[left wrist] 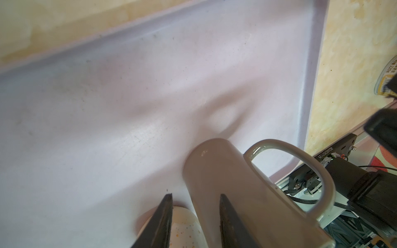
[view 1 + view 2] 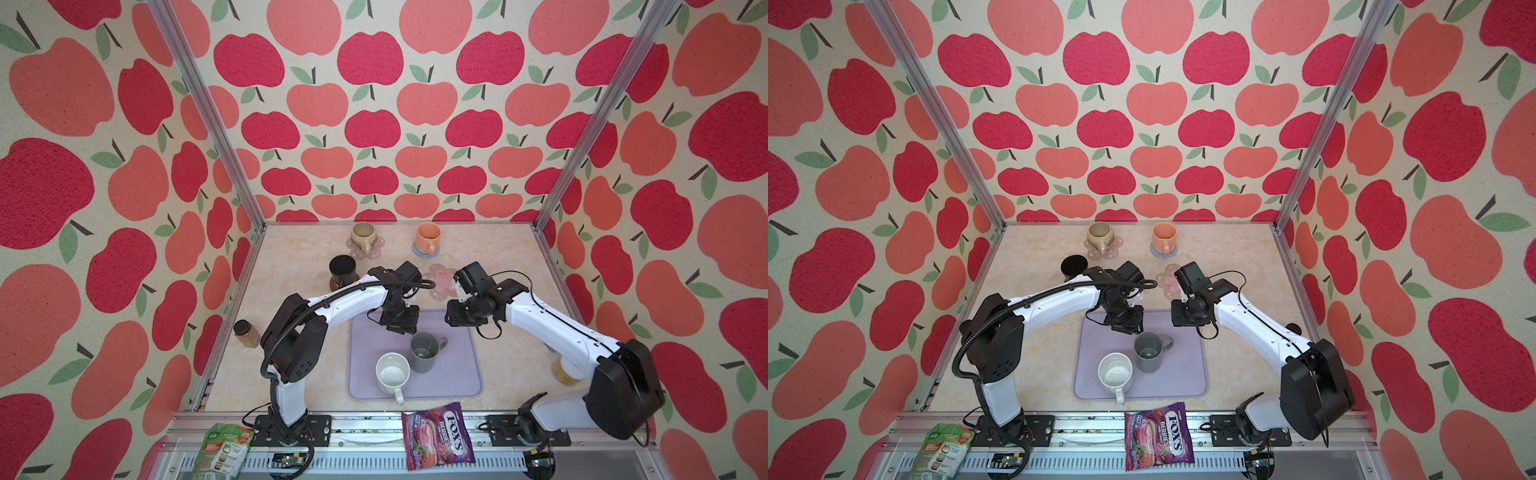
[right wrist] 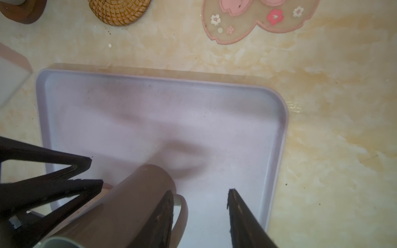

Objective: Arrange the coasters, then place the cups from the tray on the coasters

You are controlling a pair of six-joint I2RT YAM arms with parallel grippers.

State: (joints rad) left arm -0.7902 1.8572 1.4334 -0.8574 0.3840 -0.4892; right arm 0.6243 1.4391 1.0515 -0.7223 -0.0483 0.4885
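On the lavender tray (image 2: 473,374) (image 3: 150,111) stand a grey mug (image 2: 424,353) (image 1: 225,182) and a speckled white mug (image 2: 392,374). My left gripper (image 2: 403,328) (image 1: 195,199) hovers open over the grey mug's far side. My right gripper (image 2: 451,318) (image 3: 200,193) is open, with nothing between its fingers. At the back, the beige mug (image 2: 364,235), orange mug (image 2: 428,237) and black mug (image 2: 343,268) each stand on a coaster. A pink flower coaster (image 2: 438,284) (image 3: 257,19) and the rattan coaster (image 3: 119,10) lie bare.
A brown-lidded jar (image 2: 245,332) stands at the table's left edge. Another jar (image 2: 563,372) is half hidden under the right arm. A purple candy bag (image 2: 436,436) and a green packet (image 2: 222,449) lie on the front rail.
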